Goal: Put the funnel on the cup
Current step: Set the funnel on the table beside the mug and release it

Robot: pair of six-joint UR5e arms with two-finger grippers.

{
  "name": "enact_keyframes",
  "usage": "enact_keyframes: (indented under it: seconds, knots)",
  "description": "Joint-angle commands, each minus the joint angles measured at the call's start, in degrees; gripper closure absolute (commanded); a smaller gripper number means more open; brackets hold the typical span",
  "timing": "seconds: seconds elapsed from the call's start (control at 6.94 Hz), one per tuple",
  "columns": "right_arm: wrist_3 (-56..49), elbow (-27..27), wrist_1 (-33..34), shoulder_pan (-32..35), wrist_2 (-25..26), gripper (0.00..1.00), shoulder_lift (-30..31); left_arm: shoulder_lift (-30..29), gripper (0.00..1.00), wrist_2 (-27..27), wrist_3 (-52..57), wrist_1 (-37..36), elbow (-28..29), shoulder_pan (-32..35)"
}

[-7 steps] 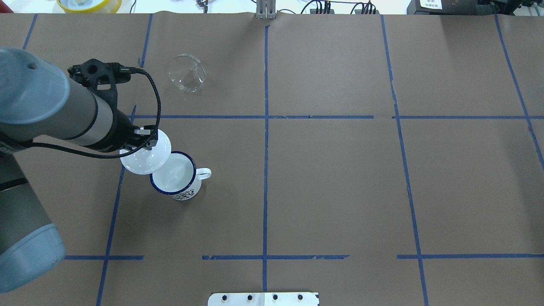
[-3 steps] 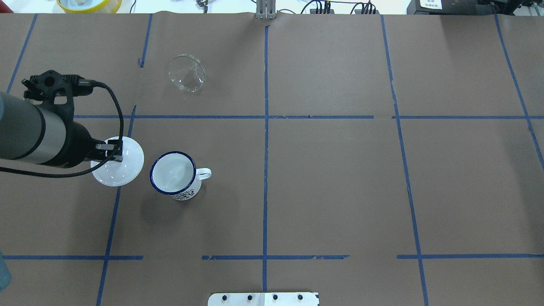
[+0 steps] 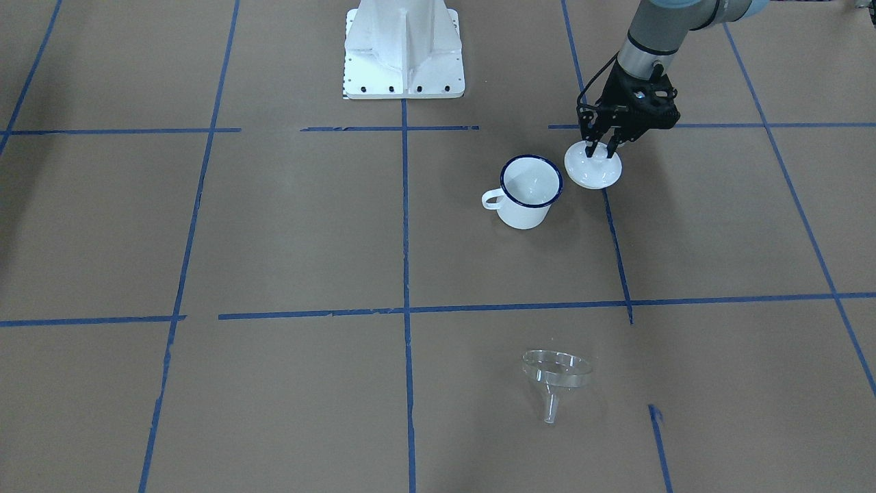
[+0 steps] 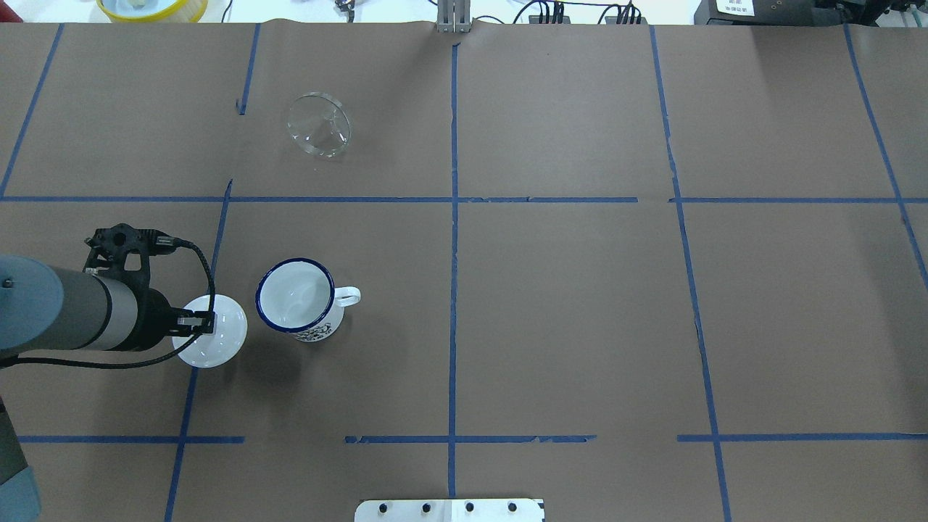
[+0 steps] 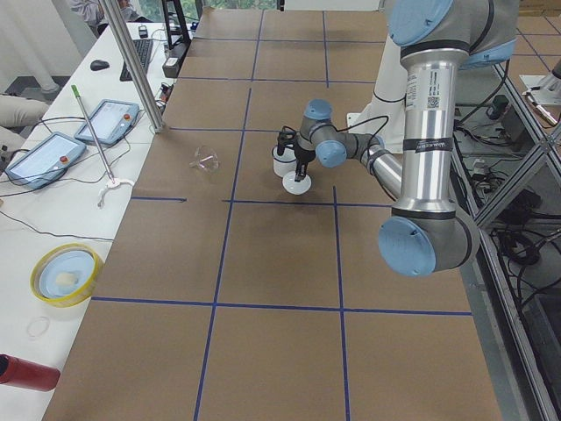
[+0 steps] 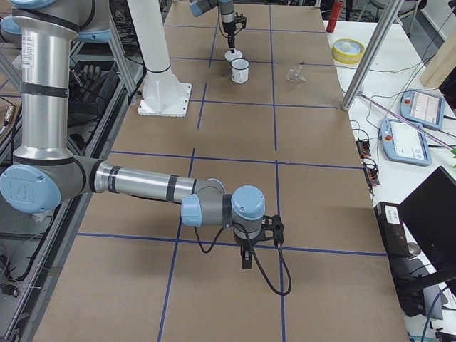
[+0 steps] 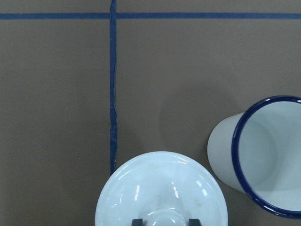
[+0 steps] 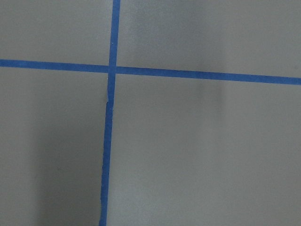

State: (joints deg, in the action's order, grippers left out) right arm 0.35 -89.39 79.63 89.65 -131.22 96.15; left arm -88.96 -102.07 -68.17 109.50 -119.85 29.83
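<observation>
Left claw (image 3: pixel 600 152) pinches the knob of a glossy white domed lid (image 3: pixel 593 172). In the wrist view only two dark tips of it show at the bottom edge, and the knob is mostly cut off. The lid hangs clear above the brown paper-covered tabletop (image 4: pixel 580 304). Lid is just beside the white enamel mug w/ dark blue rim and small loop handle (image 3: pixel 525 205), opp. the handle, not touching. Mug stands upright; dark print low on its wall is too small to read. Small clear funnel w/ wide round bowl and short spout (image 3: pixel 556 373) lies tipped over, well apart from the mug, beyond a blue tape line (image 4: pixel 348 199), faint vs. the paper. Left forearm runs low and level, wrist bent down. Right claw (image 6: pixel 246 260) shows only in a side view, so can't tell if it's spread or pressed together.
</observation>
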Motion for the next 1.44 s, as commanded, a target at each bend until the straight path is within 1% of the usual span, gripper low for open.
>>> enact_keyframes:
  seconds: [0.0, 0.14, 0.29, 0.43, 0.58, 0.72, 0.86, 1.01, 1.15, 1.3]
  knots:
    - [0.0, 0.0, 0.0, 0.0, 0.0, 0.00, 0.0, 0.0, 1.00, 0.7, -0.8, 4.6, 3.7, -1.4]
    - [0.0, 0.0, 0.0, 0.0, 0.0, 0.00, 0.0, 0.0, 0.95, 0.7, -0.5, 4.6, 3.7, -1.5]
    - [0.0, 0.0, 0.0, 0.0, 0.0, 0.00, 0.0, 0.0, 0.65, 0.7, -0.3, 4.7, 3.7, -1.6]
    - [0.0, 0.0, 0.0, 0.0, 0.0, 0.00, 0.0, 0.0, 0.42, 0.7, -0.4, 4.6, 3.7, -2.1]
    - [0.0, 0.0, 0.0, 0.0, 0.0, 0.00, 0.0, 0.0, 0.26, 1.1, -0.4, 4.6, 3.7, -2.4]
    - [0.0, 0.0, 0.0, 0.0, 0.0, 0.00, 0.0, 0.0, 0.02, 2.8, -0.7, 4.6, 3.7, -2.4]
    - [0.0, 0.0, 0.0, 0.0, 0.0, 0.00, 0.0, 0.1, 0.00, 3.0, -0.2, 4.7, 3.0, -1.8]
    - [0.0, 0.0, 0.0, 0.0, 0.0, 0.00, 0.0, 0.7, 0.00, 2.2, -0.1, 4.6, -1.1, 0.4]
    - [0.0, 0.0, 0.0, 0.0, 0.0, 0.00, 0.0, 0.0, 0.00, 1.0, -1.2, 4.4, -4.8, 4.8]
    - [0.0, 0.0, 0.0, 0.0, 0.0, 0.00, 0.0, -2.6, 0.00, -0.1, -6.7, 4.7, -4.6, 7.3]
